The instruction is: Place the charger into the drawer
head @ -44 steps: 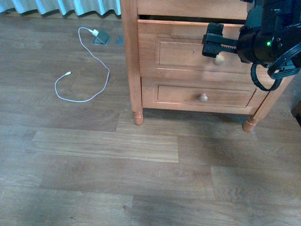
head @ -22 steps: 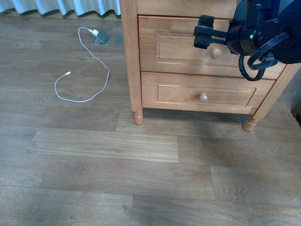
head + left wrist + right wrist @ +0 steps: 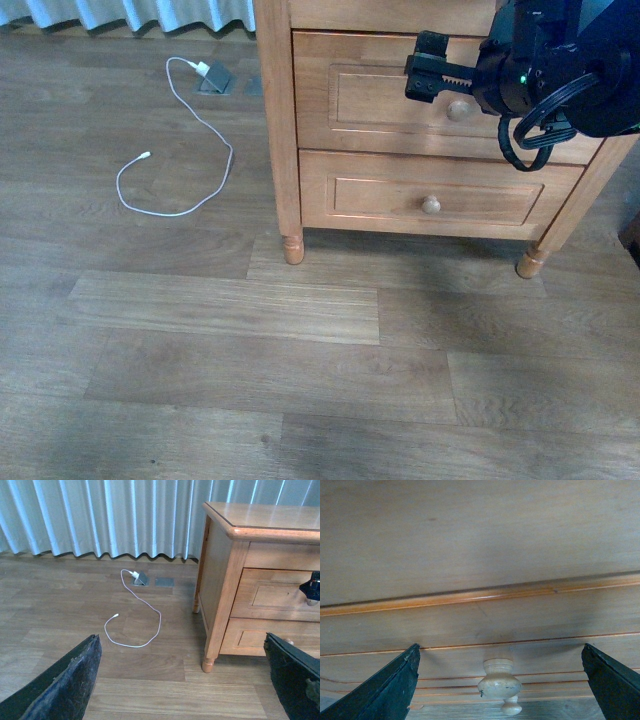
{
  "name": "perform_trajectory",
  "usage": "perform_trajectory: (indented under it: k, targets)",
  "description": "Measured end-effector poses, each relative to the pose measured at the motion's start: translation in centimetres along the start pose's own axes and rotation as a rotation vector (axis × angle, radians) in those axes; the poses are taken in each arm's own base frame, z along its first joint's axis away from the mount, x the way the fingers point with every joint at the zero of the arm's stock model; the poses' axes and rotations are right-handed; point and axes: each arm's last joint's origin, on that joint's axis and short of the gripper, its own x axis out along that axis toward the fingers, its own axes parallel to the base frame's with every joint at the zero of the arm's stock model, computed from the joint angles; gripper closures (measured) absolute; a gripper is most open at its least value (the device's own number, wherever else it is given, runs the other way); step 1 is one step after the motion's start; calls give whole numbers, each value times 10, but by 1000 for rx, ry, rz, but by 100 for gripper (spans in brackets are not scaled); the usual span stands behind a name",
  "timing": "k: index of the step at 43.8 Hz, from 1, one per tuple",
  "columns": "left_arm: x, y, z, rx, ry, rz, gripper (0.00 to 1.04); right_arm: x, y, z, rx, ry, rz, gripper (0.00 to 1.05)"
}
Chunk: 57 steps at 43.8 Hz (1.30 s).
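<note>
The wooden floor (image 3: 300, 380) lies bare and wide in front of the nightstand (image 3: 278, 120). The drawer (image 3: 380, 95), the upper and taller one, sits flush in its frame, above the lower drawer (image 3: 370, 195). The right gripper (image 3: 425, 75) hovers just before the upper panel, beside the round knob (image 3: 460, 110), its jaws wide apart. The left gripper (image 3: 185, 680) has its jaws apart too. A thin white cable (image 3: 190, 150) curls on the floor near the curtain (image 3: 100, 515). The charger is at the floor outlet by the curtain.
</note>
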Motion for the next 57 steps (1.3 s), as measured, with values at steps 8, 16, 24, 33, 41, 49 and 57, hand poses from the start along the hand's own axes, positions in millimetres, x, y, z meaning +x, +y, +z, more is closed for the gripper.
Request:
perform_trajectory:
  k: [8, 16, 24, 33, 41, 49, 57]
  targets:
    - [0, 0, 0, 0, 0, 0, 6, -22, -5, 10, 17, -30, 38, 8]
    - [0, 0, 0, 0, 0, 0, 6, -90, -12, 28, -11, -89, 136, 8]
    - [0, 0, 0, 0, 0, 0, 6, -169, -30, 31, -58, -98, 211, 8]
    - [0, 0, 0, 0, 0, 0, 6, -263, -54, 45, -24, -165, 222, 8]
    - [0, 0, 0, 0, 0, 0, 6, -316, -63, 36, -14, -209, 233, 8]
    - [0, 0, 0, 0, 0, 0, 6, -353, -74, 24, -8, -260, 243, 8]
    - [0, 0, 0, 0, 0, 0, 6, -360, -75, 25, -7, -295, 243, 8]
